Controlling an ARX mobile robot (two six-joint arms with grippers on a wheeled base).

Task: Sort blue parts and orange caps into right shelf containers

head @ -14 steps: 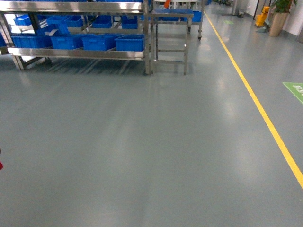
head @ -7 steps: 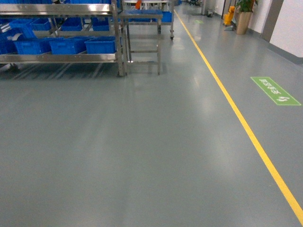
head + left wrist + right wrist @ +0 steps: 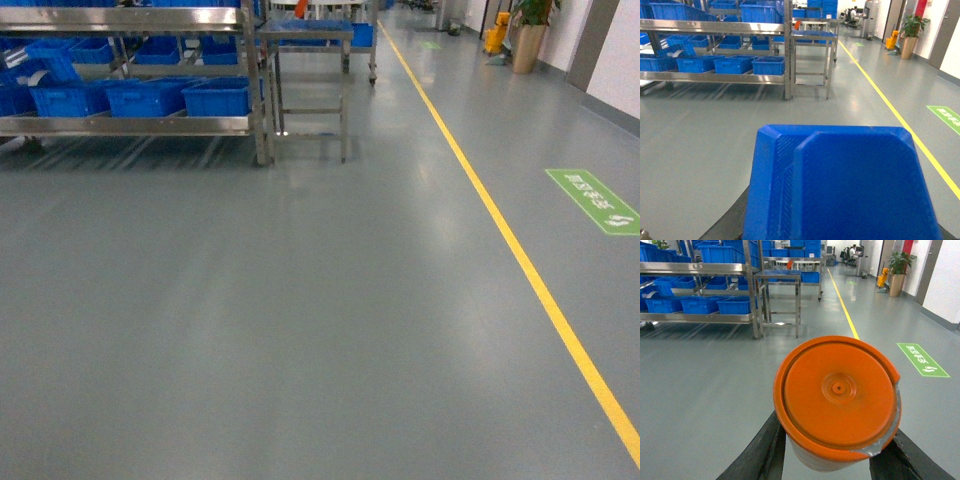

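A dark blue part (image 3: 850, 185) fills the lower half of the left wrist view, held up over the floor. My left gripper (image 3: 840, 236) is shut on it, and only one dark finger (image 3: 727, 222) shows beside it. In the right wrist view a round orange cap (image 3: 837, 395) on a pale body sits between two dark fingers (image 3: 762, 455). My right gripper (image 3: 835, 462) is shut on it. The bright blue shelf containers (image 3: 215, 97) stand in a row on a steel rack far ahead on the left. Neither gripper shows in the head view.
The steel rack (image 3: 130, 125) holds several blue crates on two levels. A small steel table (image 3: 305, 35) stands beside it. A yellow floor line (image 3: 520, 260) runs along the right, with a green floor sign (image 3: 592, 200), a potted plant (image 3: 528, 35) and a wall beyond.
The head view has swung to the right: the rack has slid toward the left edge and the green floor sign has come further into view. Over the last half second the view barely shifted.
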